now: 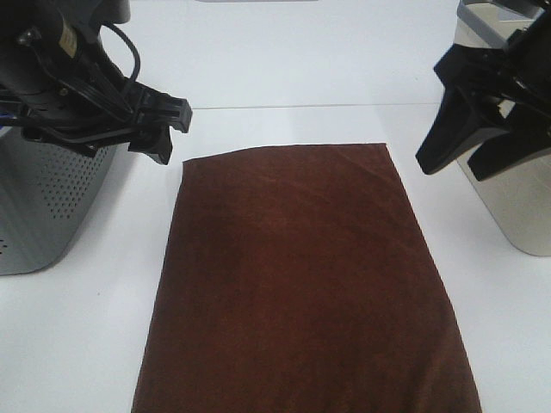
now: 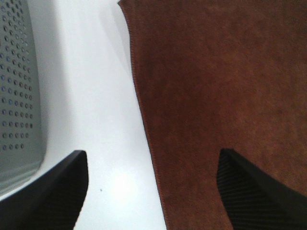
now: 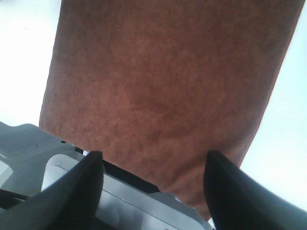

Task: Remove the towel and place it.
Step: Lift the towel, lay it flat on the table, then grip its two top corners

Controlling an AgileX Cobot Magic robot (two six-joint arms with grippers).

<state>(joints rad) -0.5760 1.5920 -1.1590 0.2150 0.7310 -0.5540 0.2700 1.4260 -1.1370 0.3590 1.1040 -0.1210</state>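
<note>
The towel [image 1: 301, 275], a large dark brown cloth, lies spread flat on the white table, its near end running out of the exterior high view. My left gripper [image 1: 170, 131] hovers open just off the towel's far left corner. In the left wrist view its fingers [image 2: 57, 191] straddle the towel's [image 2: 216, 86] left hem and nothing is between them [image 2: 152, 158]. My right gripper [image 1: 452, 168] hangs open above the table beside the towel's far right corner. The right wrist view looks down the length of the towel [image 3: 163, 81] between its empty, spread fingertips [image 3: 153, 158].
A grey perforated basket [image 1: 43, 206] stands at the left, close to the left arm [image 2: 19, 86]. A pale metallic bin [image 1: 516, 206] stands at the right under the right arm. Grey robot structure [image 3: 29, 143] lies past the towel's near end.
</note>
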